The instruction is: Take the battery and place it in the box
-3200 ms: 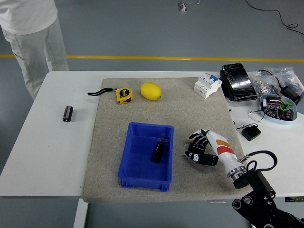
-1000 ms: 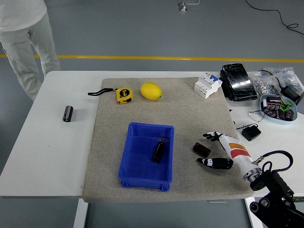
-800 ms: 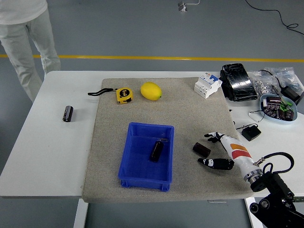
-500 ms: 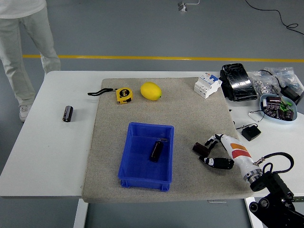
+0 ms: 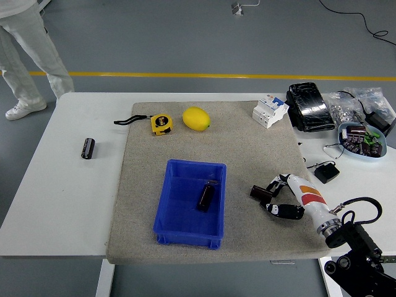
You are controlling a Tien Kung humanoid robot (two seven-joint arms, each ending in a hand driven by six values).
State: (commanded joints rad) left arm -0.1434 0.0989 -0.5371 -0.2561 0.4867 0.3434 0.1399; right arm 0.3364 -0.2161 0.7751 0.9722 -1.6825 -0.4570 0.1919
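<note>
Right hand (image 5: 278,198) lies low on the grey mat (image 5: 247,148), fingers curled around a dark battery (image 5: 261,192); the battery sits on the mat at the fingertips, and whether it is lifted off the mat cannot be told. Left of the hand, just past the battery, stands the blue box (image 5: 179,223) with a second dark battery (image 5: 206,197) lying inside, tilted, near its right wall. Beyond the box, far from the hand, a lemon (image 5: 196,117) and a yellow tape measure (image 5: 161,123) rest near the mat's far edge. Further left, off the mat on the bare bench (image 5: 62,198), lies a third battery (image 5: 88,148). Behind the hand to its right: a small black block (image 5: 326,172); farther back, a white breaker (image 5: 270,110).
</note>
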